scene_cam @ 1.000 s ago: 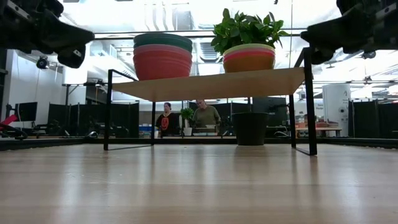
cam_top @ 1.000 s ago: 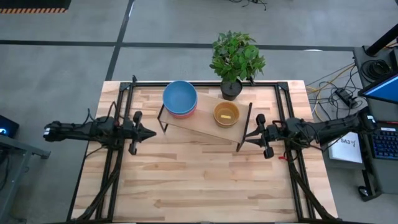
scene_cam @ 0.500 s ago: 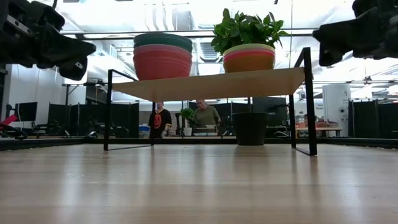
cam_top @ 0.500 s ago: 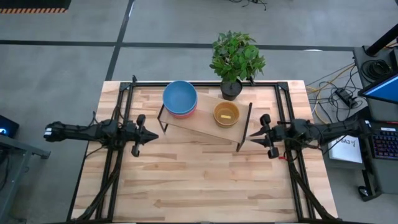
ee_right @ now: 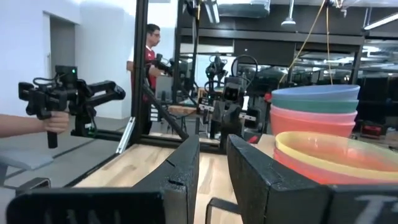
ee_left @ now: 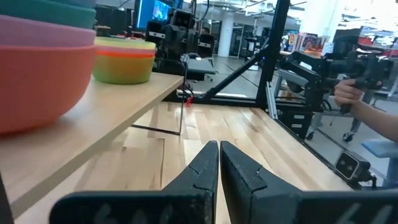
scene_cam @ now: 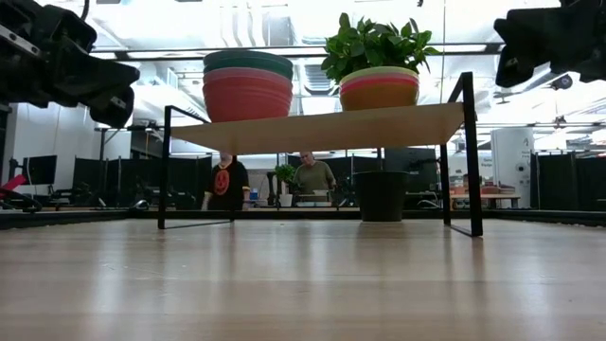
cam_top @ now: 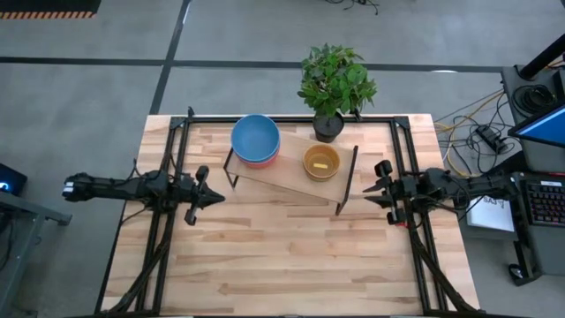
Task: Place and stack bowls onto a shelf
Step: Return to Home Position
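Note:
The shelf [cam_top: 282, 178] stands on its black rod legs at the far middle of the table, its board [scene_cam: 322, 128] raised above the tabletop. Two stacks of bowls rest on it: a blue-topped stack [cam_top: 256, 138] [scene_cam: 248, 87] over teal, pink and red-orange, and a yellow-topped stack [cam_top: 321, 162] [scene_cam: 379, 87]. My left gripper [cam_top: 221, 196] [ee_left: 219, 144] hovers left of the shelf, shut and empty. My right gripper [cam_top: 365, 188] [ee_right: 212, 140] hovers right of it, with a narrow gap between its fingers and nothing in them.
A black plant pot [cam_top: 327, 126] with a leafy plant stands on the table behind the shelf's right end. Black frame rails [cam_top: 168, 221] run along both table sides. Bare wood lies in front of the shelf. People stand in the room beyond [scene_cam: 317, 178], and a hand [ee_right: 53, 121] holds a device.
My right gripper has drawn back from the shelf toward the table's right edge. My left gripper has drifted slightly toward the near edge and down. The bowls and the shelf have stayed put.

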Available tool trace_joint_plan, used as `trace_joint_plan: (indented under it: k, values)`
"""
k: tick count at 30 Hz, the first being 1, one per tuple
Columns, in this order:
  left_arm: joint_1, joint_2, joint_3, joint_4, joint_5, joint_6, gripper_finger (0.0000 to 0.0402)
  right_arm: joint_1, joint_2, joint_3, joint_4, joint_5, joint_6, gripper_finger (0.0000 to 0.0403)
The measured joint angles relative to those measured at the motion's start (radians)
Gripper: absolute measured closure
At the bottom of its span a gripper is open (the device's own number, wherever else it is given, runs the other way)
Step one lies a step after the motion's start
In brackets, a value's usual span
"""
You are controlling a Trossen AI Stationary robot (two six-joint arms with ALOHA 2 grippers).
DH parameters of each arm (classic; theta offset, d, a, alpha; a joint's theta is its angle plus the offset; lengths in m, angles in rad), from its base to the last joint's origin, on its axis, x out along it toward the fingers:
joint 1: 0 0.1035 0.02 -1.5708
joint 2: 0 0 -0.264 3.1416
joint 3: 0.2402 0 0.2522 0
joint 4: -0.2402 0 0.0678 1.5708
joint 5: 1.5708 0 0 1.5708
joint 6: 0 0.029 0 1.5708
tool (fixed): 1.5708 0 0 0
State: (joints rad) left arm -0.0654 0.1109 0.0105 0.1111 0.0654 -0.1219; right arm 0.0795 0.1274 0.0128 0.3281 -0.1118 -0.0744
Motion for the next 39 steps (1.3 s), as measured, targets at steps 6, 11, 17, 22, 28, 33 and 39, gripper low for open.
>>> trace_joint_plan:
  k: [6, 11, 17, 22, 28, 33, 39]
  values:
    - [0.000, 0.010, 0.000, -0.007, 0.032, 0.010, 0.0402, 0.000, -0.026, 0.000, -0.023, 0.009, -0.020, 0.0330]
    - [0.000, 0.012, 0.000, -0.008, 0.032, 0.036, 0.0402, 0.000, -0.054, 0.000, -0.102, 0.069, -0.024, 0.0330]
    - [0.000, 0.012, 0.000, -0.038, 0.031, 0.027, 0.0402, 0.000, -0.127, 0.012, -0.085, 0.060, -0.053, 0.0330]
    - [0.000, 0.012, -0.001, -0.055, 0.003, 0.027, 0.0402, 0.000, -0.122, 0.010, -0.135, 0.063, -0.069, 0.0330]
    - [0.000, 0.013, -0.001, -0.055, -0.107, -0.072, 0.0402, 0.000, -0.126, 0.010, -0.196, 0.087, -0.034, 0.0330]
    - [0.000, 0.030, 0.001, -0.063, -0.108, -0.111, 0.0402, 0.001, -0.118, 0.010, -0.230, 0.141, -0.022, 0.0330]
    - [0.000, 0.046, 0.006, -0.060, -0.108, -0.112, 0.0402, 0.000, -0.116, 0.011, -0.273, 0.237, -0.007, 0.0330]
